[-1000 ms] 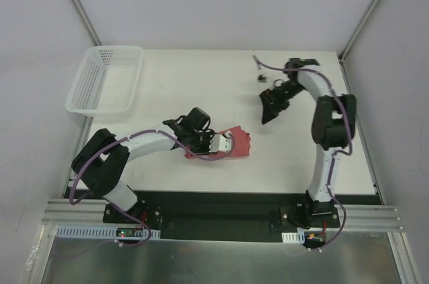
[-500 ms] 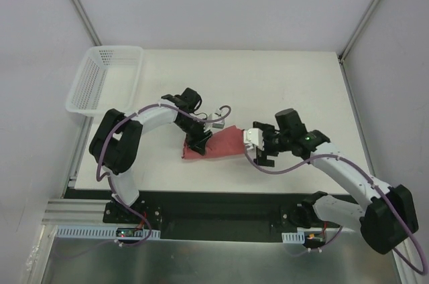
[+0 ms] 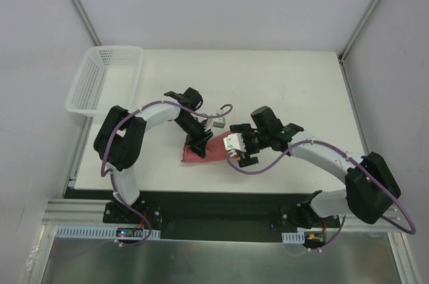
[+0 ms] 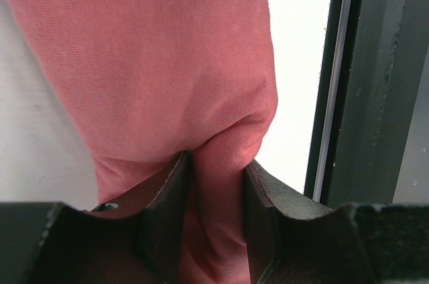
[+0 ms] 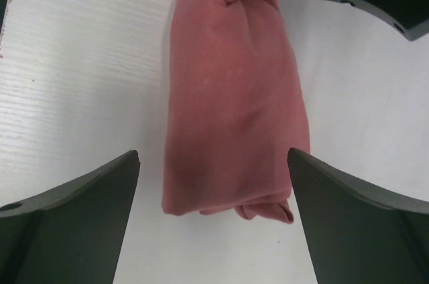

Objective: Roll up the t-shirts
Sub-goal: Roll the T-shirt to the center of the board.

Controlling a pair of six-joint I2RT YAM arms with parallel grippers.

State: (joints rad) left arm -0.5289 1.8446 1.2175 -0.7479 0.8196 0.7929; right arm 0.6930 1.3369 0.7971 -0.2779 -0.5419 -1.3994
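Now the right gripper (image 5: 211, 157), swung in from the far right of the table (image 3: 301, 90), is straddling the end of the rolled salmon t-shirt (image 5: 234, 96), jaws wide apart and empty. Beyond, the left gripper (image 4: 214, 167) is clamping a fold of that t-shirt, which is lying mid-table near the front; a two-handed hold seems imminent.

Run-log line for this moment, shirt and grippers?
t-shirt: rolled, on table | left gripper: shut on fold | right gripper: open, straddling other end
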